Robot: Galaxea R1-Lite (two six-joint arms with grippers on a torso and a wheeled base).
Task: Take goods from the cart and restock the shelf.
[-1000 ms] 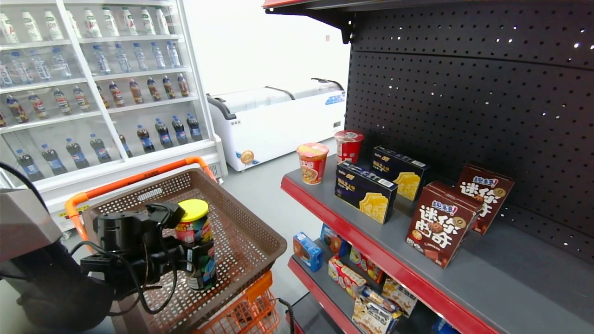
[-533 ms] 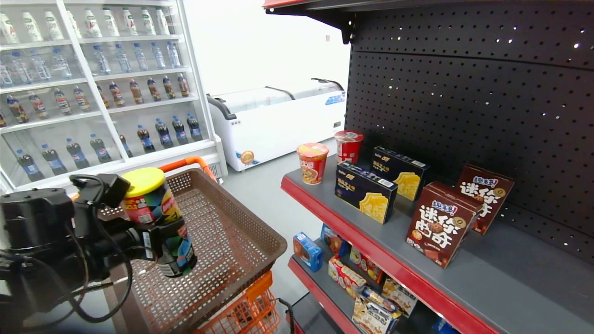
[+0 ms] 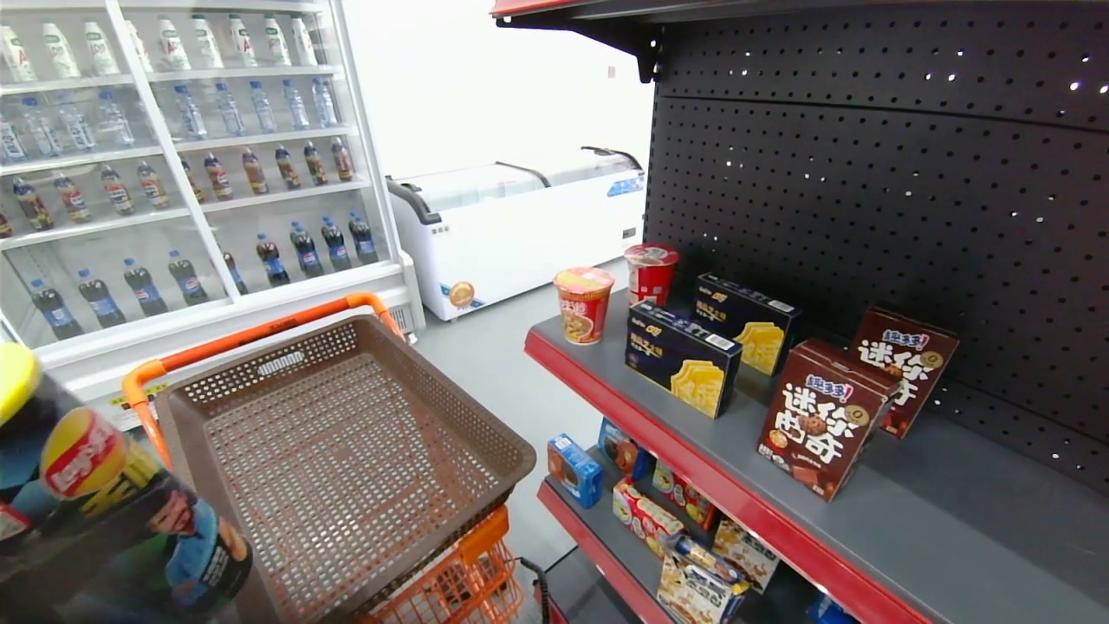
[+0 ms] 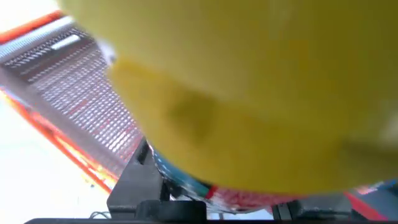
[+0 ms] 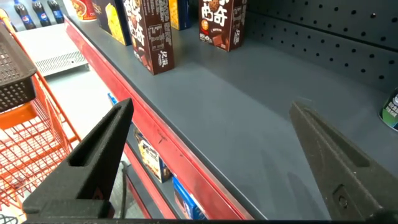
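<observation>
A tall can point(image 3: 95, 494) with a yellow lid point(image 3: 16, 373) and a colourful label hangs at the far left, very near the head camera, lifted clear of the brown cart basket point(image 3: 346, 451). My left gripper point(image 4: 224, 202) is shut on the can point(image 4: 249, 93), and a black finger point(image 4: 134, 183) shows beside its body. The basket holds nothing. My right gripper point(image 5: 211, 155) stands open over a bare stretch of the grey shelf point(image 5: 236, 124), nothing between its fingers.
On the shelf point(image 3: 910, 511) stand brown boxes point(image 3: 819, 429), dark blue boxes point(image 3: 684, 355) and cup noodles point(image 3: 583, 303). Its right part is bare. Goods fill the lower shelf point(image 3: 641, 511). The orange cart handle point(image 3: 251, 334), a drinks fridge point(image 3: 173, 173) and a freezer point(image 3: 520, 225) lie beyond.
My left gripper has lifted the can out of the basket and carried it up and to the left, close to the head camera. The basket now holds nothing.
</observation>
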